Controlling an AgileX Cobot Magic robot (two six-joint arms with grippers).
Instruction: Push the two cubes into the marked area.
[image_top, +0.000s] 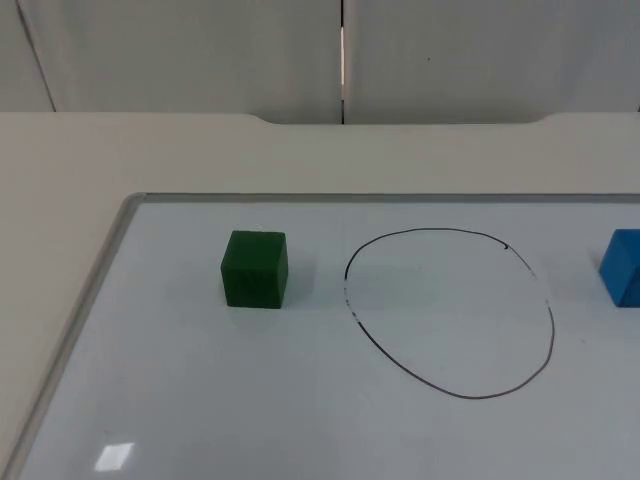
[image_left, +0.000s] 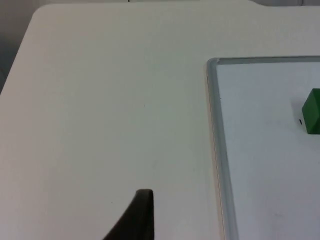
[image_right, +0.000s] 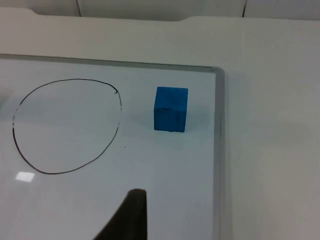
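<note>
Top view first: a white dry-erase board with a thin metal frame (image_top: 110, 255) lies flat on the pale table top (image_top: 60, 170), and behind the table stands the grey partition wall (image_top: 180, 50). On the board someone has drawn a rough oval outline in black marker (image_top: 552, 330), the marked area. A green cube (image_top: 254, 268) sits on the board beside the oval on the left arm's side, apart from the line. A blue cube (image_top: 624, 267) sits on the opposite side of the oval, also outside the line, cut off by the picture's edge. Both cubes stand flat on the board, well apart from each other, with the oval between them.

From the left wrist camera, the left gripper (image_left: 135, 220) hangs above bare table top, off the board, near its framed edge; the green cube is further in on the board. Whether its fingers are apart or together I cannot tell, since just one dark fingertip shows.

From the right wrist camera, the right gripper (image_right: 127, 217) hovers over the board, with the blue cube ahead of it, just inside the board's frame and near the oval's line. Its fingers I cannot judge either.
</note>
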